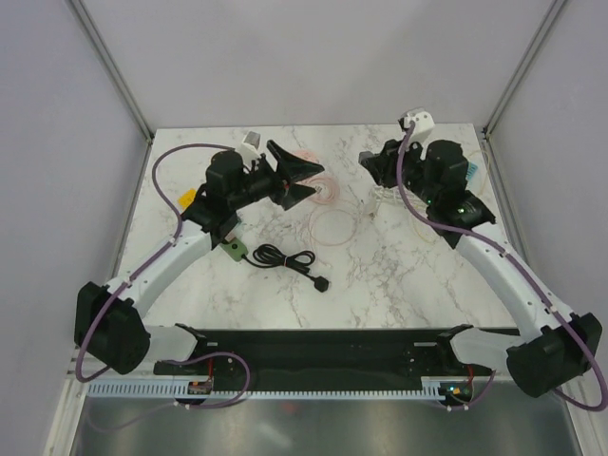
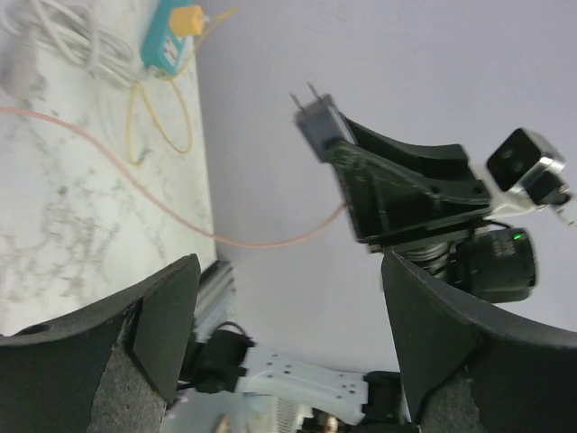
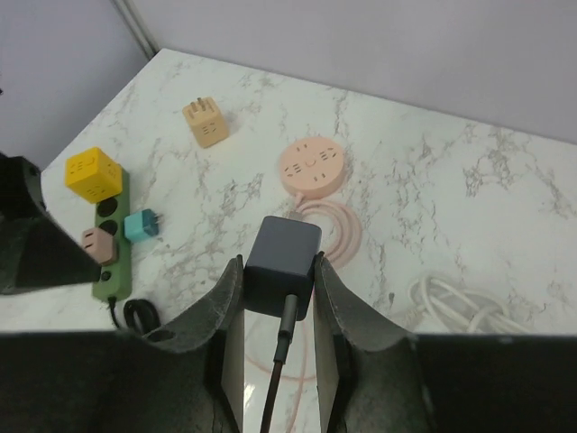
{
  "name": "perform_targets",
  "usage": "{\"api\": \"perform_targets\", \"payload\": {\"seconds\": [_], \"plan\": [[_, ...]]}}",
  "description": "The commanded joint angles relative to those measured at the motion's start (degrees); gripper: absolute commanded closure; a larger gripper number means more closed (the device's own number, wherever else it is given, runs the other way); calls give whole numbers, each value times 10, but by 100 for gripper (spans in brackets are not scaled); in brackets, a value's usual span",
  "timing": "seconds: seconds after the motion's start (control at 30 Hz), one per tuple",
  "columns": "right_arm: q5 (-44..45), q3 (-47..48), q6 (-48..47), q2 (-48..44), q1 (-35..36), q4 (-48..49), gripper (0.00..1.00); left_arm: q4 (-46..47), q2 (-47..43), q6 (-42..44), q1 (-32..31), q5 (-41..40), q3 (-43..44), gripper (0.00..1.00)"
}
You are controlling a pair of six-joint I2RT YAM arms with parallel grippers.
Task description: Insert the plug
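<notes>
My right gripper (image 3: 278,273) is shut on a dark grey plug (image 3: 283,245) with a dark cable, held above the marble table. In the left wrist view its two prongs (image 2: 314,97) point up and left, in the air. A round pink socket (image 3: 311,165) lies just beyond it. A green power strip (image 3: 112,239) at the left carries a yellow cube (image 3: 93,173) and a pink plug (image 3: 96,244), with a teal plug beside it. My left gripper (image 1: 309,180) is open and empty, facing the right gripper (image 1: 372,167) across a small gap.
A tan cube adapter (image 3: 206,122) sits at the back left. Coiled pink cable (image 1: 332,226), a black cable (image 1: 285,258) and a white cable bundle (image 3: 460,302) lie on the table. A teal strip with a yellow plug (image 2: 171,36) and a white plug (image 1: 418,120) are at the back right.
</notes>
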Motion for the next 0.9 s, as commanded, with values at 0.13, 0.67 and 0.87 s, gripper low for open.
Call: {"api": "perform_targets", "payload": {"seconds": [0.13, 0.67, 0.87], "plan": [[-445, 58, 101, -61, -88, -173, 100, -60, -74, 257, 62, 56, -43, 14], [-468, 72, 226, -62, -116, -223, 100, -209, -91, 475, 90, 29, 8, 15], [-219, 167, 129, 54, -167, -436, 100, -257, -93, 542, 90, -27, 2, 14]]}}
